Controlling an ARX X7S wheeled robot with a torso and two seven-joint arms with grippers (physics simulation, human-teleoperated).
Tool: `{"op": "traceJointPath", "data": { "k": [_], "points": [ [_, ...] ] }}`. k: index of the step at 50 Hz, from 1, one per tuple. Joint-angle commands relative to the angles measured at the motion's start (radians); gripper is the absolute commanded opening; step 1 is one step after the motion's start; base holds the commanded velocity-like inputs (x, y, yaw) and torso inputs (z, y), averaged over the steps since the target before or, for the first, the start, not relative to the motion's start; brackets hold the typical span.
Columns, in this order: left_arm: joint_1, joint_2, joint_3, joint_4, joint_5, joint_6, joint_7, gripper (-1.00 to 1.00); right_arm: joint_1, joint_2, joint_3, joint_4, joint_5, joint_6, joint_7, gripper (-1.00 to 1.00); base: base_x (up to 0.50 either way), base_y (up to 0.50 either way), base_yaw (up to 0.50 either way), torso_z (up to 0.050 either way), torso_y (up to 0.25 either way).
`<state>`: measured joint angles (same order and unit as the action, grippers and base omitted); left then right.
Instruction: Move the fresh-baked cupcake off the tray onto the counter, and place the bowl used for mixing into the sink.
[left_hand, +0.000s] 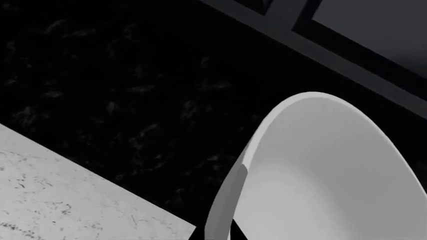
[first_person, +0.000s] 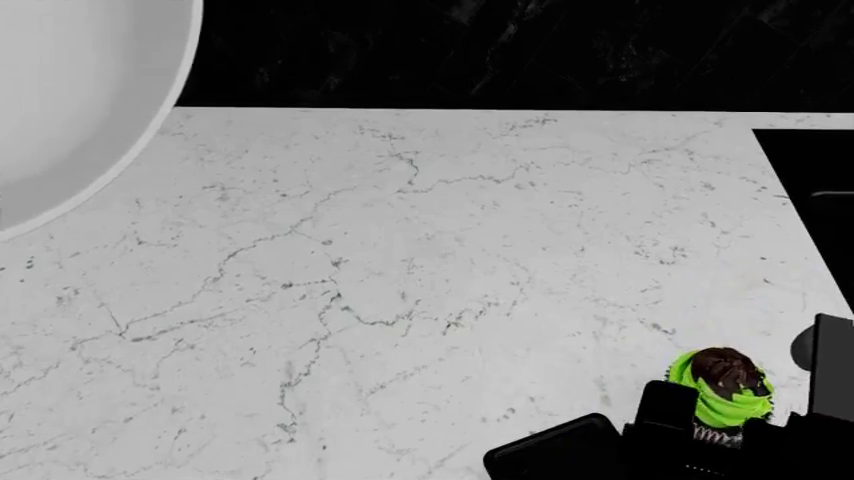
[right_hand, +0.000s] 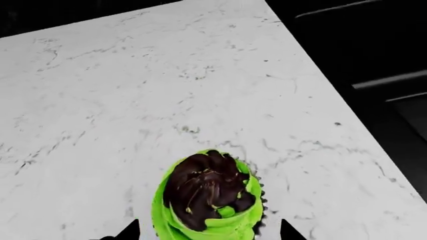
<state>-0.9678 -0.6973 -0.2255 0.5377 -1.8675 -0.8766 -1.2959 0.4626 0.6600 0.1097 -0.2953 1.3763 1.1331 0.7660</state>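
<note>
The white bowl (first_person: 67, 100) fills the head view's top left, raised above the counter (first_person: 400, 280). In the left wrist view the bowl's rim (left_hand: 320, 165) sits right at my left gripper (left_hand: 233, 234). Only a black sliver of its tips shows, shut on the rim. The green-frosted cupcake (right_hand: 207, 195) stands on the marble counter at the front right, also in the head view (first_person: 721, 385). My right gripper (right_hand: 208, 231) is open, one fingertip (right_hand: 127, 231) on each side of the cupcake with a gap. The tray's corner shows at the head view's bottom edge.
The black sink (first_person: 814, 170) cuts into the counter at the right and shows as a dark stepped basin in the right wrist view (right_hand: 373, 60). A black marbled wall (first_person: 507, 50) runs along the counter's back. Grey framed panels (left_hand: 373, 30) show beyond the bowl.
</note>
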Motion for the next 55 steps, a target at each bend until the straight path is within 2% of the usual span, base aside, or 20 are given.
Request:
{"op": "traceJointPath", "data": {
  "k": [1, 9, 15, 20, 25, 28, 31, 35, 37, 40, 47, 55],
  "points": [
    [-0.007, -0.001, 0.007, 0.004, -0.005, 0.016, -0.036, -1.00, 0.088, 0.088, 0.078, -0.159, 0.222, 0.067, 0.239, 1.00, 0.00, 0.00, 0.00, 0.000, 0.000],
    [-0.010, -0.003, 0.014, 0.010, -0.010, 0.020, -0.040, -1.00, 0.077, 0.169, 0.133, -0.299, 0.471, 0.041, 0.414, 1.00, 0.00, 0.00, 0.00, 0.000, 0.000],
    [-0.033, -0.011, 0.020, 0.009, -0.031, 0.027, -0.053, -1.00, 0.153, 0.297, 0.172, -0.416, 0.684, -0.048, 0.545, 1.00, 0.00, 0.00, 0.00, 0.000, 0.000],
    [-0.054, -0.032, 0.019, 0.020, -0.053, 0.029, -0.069, -1.00, 0.172, 0.403, 0.282, -0.532, 0.837, -0.134, 0.632, 1.00, 0.00, 0.00, 0.00, 0.000, 0.000],
    [-0.073, -0.045, 0.026, 0.042, -0.089, 0.033, -0.088, -1.00, 0.154, 0.436, 0.386, -0.629, 0.933, -0.182, 0.681, 1.00, 0.00, 0.00, 0.00, 0.000, 0.000],
    [-0.124, -0.073, 0.050, 0.080, -0.132, 0.013, -0.086, -1.00, 0.114, 0.402, 0.487, -0.675, 0.958, -0.167, 0.698, 1.00, 0.00, 0.00, 0.00, 0.000, 0.000],
    [-0.163, -0.086, 0.065, 0.098, -0.179, 0.035, -0.131, -1.00, 0.088, 0.358, 0.564, -0.685, 0.924, -0.092, 0.670, 1.00, 0.00, 0.00, 0.00, 0.000, 0.000],
    [-0.165, -0.087, 0.069, 0.104, -0.177, 0.036, -0.127, -1.00, 0.113, 0.349, 0.545, -0.699, 0.893, -0.091, 0.659, 1.00, 0.00, 0.00, 0.00, 0.000, 0.000],
    [-0.165, -0.088, 0.070, 0.102, -0.173, 0.036, -0.124, -1.00, 0.096, 0.301, 0.582, -0.692, 0.868, -0.043, 0.622, 1.00, 0.00, -0.50, 0.00, 0.000, 0.000],
    [-0.172, -0.087, 0.075, 0.114, -0.187, 0.046, -0.134, -1.00, 0.091, 0.289, 0.590, -0.683, 0.853, -0.028, 0.613, 1.00, 0.00, -0.50, 0.00, 0.000, 0.000],
    [-0.274, -0.105, 0.109, 0.177, -0.313, 0.106, -0.197, -1.00, 0.090, 0.281, 0.580, -0.670, 0.821, -0.026, 0.622, 1.00, 0.00, -0.50, 0.00, 0.000, 0.000],
    [-0.366, -0.113, 0.158, 0.207, -0.370, 0.152, -0.221, -1.00, 0.035, 0.253, 0.688, -0.655, 0.823, 0.024, 0.599, 1.00, 0.00, -0.50, 0.00, 0.000, 0.000]
  ]
}}
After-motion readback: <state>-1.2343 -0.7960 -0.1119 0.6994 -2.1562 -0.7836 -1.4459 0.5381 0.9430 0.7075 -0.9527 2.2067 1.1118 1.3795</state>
